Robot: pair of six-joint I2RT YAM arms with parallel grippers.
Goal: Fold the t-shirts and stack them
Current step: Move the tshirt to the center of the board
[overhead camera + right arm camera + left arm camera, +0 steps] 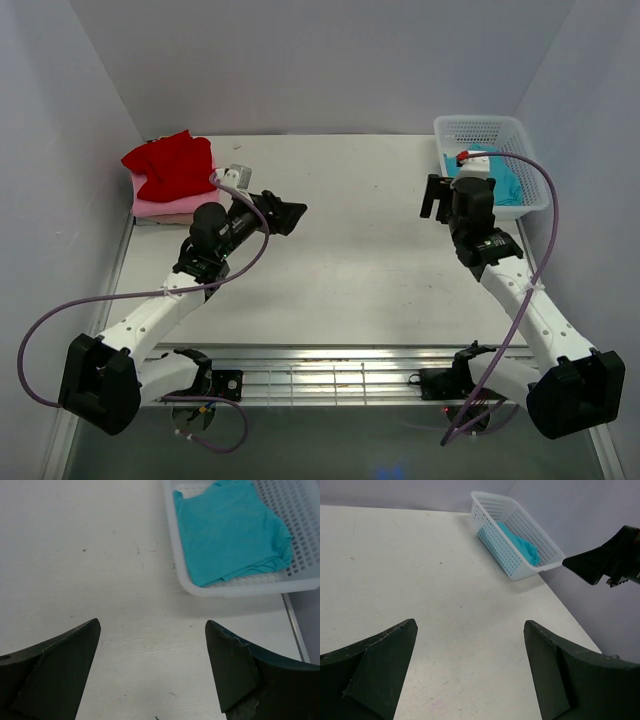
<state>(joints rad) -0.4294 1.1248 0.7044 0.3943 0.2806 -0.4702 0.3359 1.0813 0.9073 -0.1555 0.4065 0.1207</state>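
In the basket [250, 589], teal t-shirt [227, 530] likely soft, limp; best pinched at near edge. Wide, empty: left pincer [470, 625], right pincer [152, 627].

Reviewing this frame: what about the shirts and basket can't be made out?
Top view: the right arm covers part of the teal shirt and the basket.
Left wrist view: the basket's mesh wall hides most of the teal shirt.
Right wrist view: the top edge cuts off the teal shirt's far end.
Top view: any layers under the red shirt and pink shirt are too small to tell.
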